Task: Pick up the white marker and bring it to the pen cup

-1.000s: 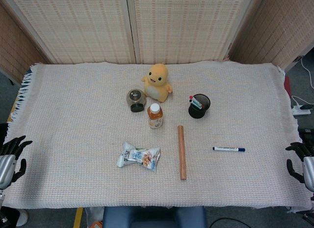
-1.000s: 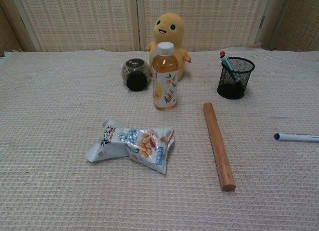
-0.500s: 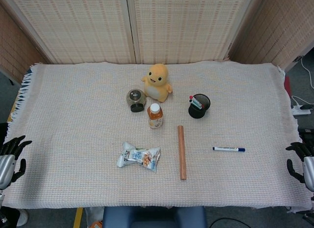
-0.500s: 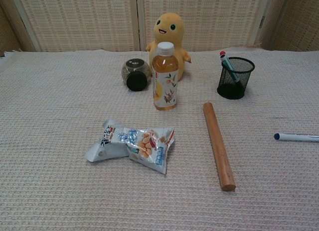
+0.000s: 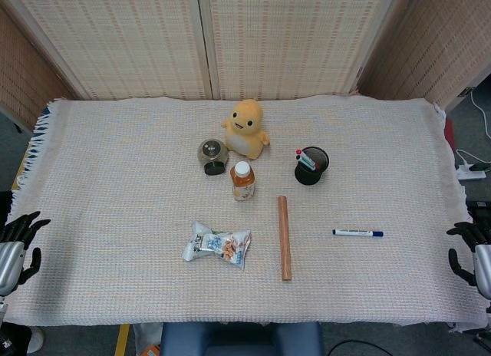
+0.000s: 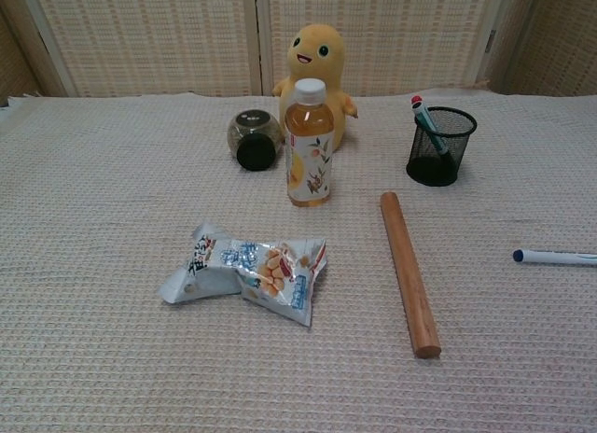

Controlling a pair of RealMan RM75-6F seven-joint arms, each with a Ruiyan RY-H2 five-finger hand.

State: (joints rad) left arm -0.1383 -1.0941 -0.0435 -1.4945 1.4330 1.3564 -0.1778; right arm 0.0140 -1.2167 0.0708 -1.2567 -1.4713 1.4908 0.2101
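On the right side of the cloth-covered desk [image 5: 115, 156], the white marker [image 5: 357, 233] lies flat, blue cap pointing away from a wooden dowel [image 5: 285, 238], well apart from both hands. The black mesh pen cup [image 5: 311, 166] stands behind it, already holding markers. The left hand [image 5: 15, 247] and the right hand [image 5: 472, 250] hang at the desk's opposite near edges, fingers spread, holding nothing. A snack packet [image 6: 244, 274], tea bottle [image 6: 309, 142], tipped jar [image 6: 254, 139] and yellow plush toy [image 6: 315, 64] sit mid-desk.
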